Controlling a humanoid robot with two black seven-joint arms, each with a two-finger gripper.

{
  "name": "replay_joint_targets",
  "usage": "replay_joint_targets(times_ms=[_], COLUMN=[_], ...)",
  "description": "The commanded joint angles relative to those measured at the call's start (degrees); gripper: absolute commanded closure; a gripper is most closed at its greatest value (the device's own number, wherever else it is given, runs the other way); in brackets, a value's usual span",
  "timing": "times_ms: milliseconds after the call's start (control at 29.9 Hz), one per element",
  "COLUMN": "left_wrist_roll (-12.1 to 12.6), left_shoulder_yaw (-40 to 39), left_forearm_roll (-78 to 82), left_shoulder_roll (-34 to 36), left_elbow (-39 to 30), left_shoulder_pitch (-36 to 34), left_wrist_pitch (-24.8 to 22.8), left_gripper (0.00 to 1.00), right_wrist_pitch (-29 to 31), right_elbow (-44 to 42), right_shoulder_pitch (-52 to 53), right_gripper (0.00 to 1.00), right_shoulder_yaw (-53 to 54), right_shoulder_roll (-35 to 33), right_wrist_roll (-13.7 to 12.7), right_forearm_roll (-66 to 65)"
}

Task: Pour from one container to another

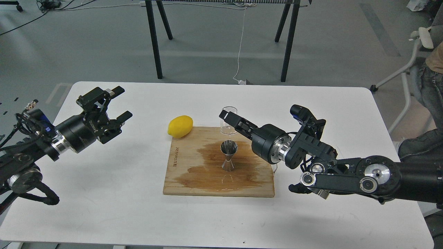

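Note:
The small clear glass cup [226,128] hangs roughly upright over the back edge of the wooden board, just behind and above the steel jigger [228,156]. My right gripper [228,119] is shut on the cup, reaching in from the right. The jigger stands upright in the middle of the board, inside a dark wet stain. No stream shows between cup and jigger. Whether any liquid is in the cup cannot be made out. My left gripper [123,102] is held open above the table's left side, far from both, with nothing between its fingers.
The wooden board [187,186] lies at the table's centre. A yellow lemon [180,126] rests at the board's back left corner. The white table [104,207] ends close behind the cup. A chair and a seated person are at the far right.

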Motion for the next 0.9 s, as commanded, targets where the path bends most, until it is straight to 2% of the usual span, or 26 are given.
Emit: replay_joint_targets(times_ms=[0, 267, 401, 535, 635, 869], left_wrist_roll=[0.0, 0.0, 0.0, 0.0, 0.0, 0.0], left_shoulder_yaw=[0.0, 0.0, 0.0, 0.0, 0.0, 0.18], left_forearm_roll=[0.0, 0.0, 0.0, 0.0, 0.0, 0.09], left_shoulder_roll=[0.0, 0.0, 0.0, 0.0, 0.0, 0.0], left_elbow=[0.06, 0.15, 0.15, 0.15, 0.15, 0.06], left_shoulder_pitch=[0.0, 0.0, 0.0, 0.09, 0.09, 0.09], left_wrist_pitch=[0.0, 0.0, 0.0, 0.0, 0.0, 0.0], left_gripper=[0.06, 0.06, 0.06, 0.06, 0.06, 0.06], right_wrist_pitch=[0.0, 0.0, 0.0, 0.0, 0.0, 0.0], right_elbow=[0.0, 0.27, 1.58, 1.85, 0.89, -4.03], right_shoulder_pitch=[1.18, 1.45, -2.4, -11.18, -18.74, -36.32], right_gripper=[0.77, 0.77, 0.77, 0.77, 0.77, 0.77], right_shoulder_yaw=[-2.12, 0.06, 9.36, 27.8, 43.18, 69.03], right_shoulder_roll=[-0.11, -0.64, -1.78, -1.95, -1.95, -1.69], right_wrist_roll=[0.68, 0.86, 1.03, 1.47, 2.96, 3.41], right_forearm_roll=[-1.28, -0.06, 10.9, 26.01, 40.24, 63.28])
